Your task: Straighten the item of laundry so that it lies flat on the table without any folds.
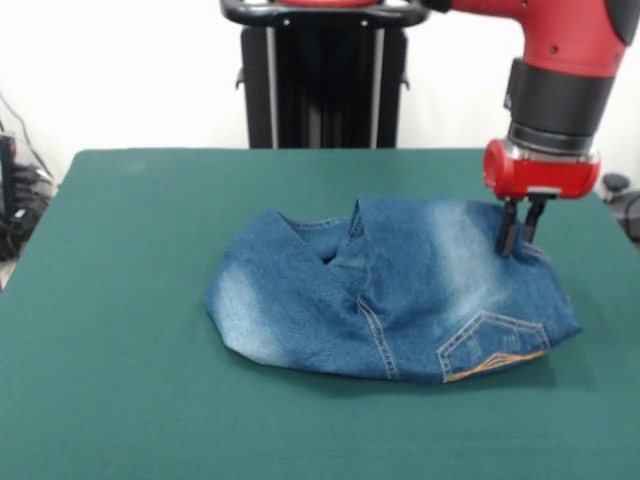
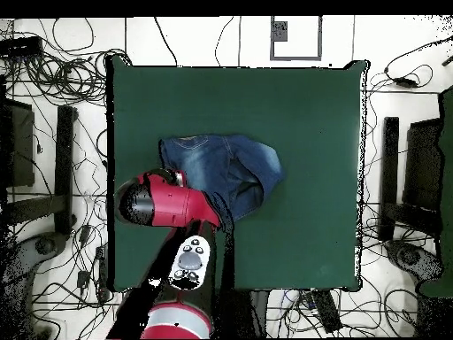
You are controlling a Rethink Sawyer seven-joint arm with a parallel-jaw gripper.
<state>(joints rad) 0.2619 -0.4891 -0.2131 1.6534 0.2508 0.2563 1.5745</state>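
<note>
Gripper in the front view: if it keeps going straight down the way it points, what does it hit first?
The jeans. The gripper points down with its tips at the denim's far edge, probably touching already; the table lies beneath.

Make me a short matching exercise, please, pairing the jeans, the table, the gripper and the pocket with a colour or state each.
Things:
1. jeans
2. table
3. gripper
4. pocket

Descriptions:
A. dark green top
B. orange embroidery
C. blue, bunched and folded over
D. down on the denim's edge, under a red wrist

Pairs: 1-C, 2-A, 3-D, 4-B
</note>
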